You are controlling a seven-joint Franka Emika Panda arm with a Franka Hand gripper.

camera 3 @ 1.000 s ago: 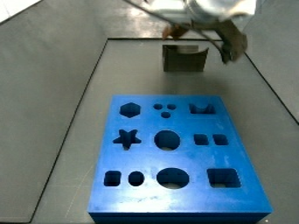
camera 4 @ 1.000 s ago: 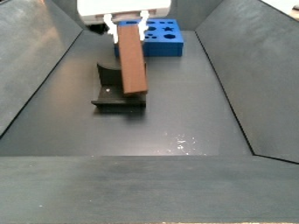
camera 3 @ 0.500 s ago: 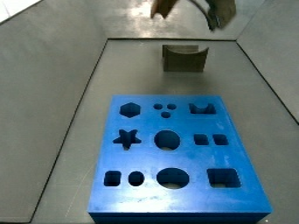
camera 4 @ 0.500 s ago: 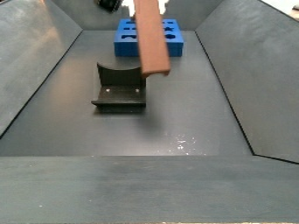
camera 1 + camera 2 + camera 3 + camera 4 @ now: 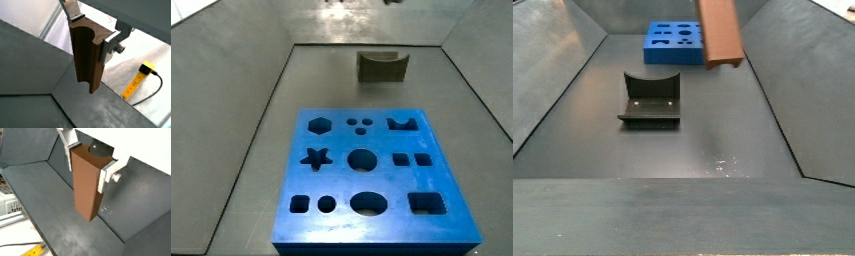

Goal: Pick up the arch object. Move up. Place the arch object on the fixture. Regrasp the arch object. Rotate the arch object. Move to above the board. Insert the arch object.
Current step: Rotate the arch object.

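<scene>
The two-finger gripper [image 5: 92, 31] is clamped on the arch object [image 5: 87, 57], an orange-brown elongated block with flat faces. In both wrist views the flat silver finger plates press against opposite sides of the block's upper part, one finger [image 5: 69, 144] on the far side and the other, with its bolt head, on the near side [image 5: 111, 174]. The block hangs from the gripper [image 5: 89, 155] with its long axis pointing away from the fingers toward the grey floor. One long face carries a shallow rounded groove running its length (clear in a wrist view [image 5: 81, 55]), while another wrist view shows only plain flat faces [image 5: 87, 188].

In a side view the arch object [image 5: 718, 32] is high in the air, slightly tilted, its lower end free of everything; the gripper itself is cut off by the frame edge there. Below and to one side of the held block stands the fixture [image 5: 651, 99], a small dark grey-green block with a curved U-shaped dip, well apart from the block and empty. Beyond it lies the board [image 5: 679, 42], a thick blue rectangular slab with cut-out holes, partly hidden behind the block.

In another side view the board [image 5: 372, 176] shows its hexagon, star, circle, square and arch holes, all unfilled, and the fixture [image 5: 381, 67] sits past its far edge.
</scene>
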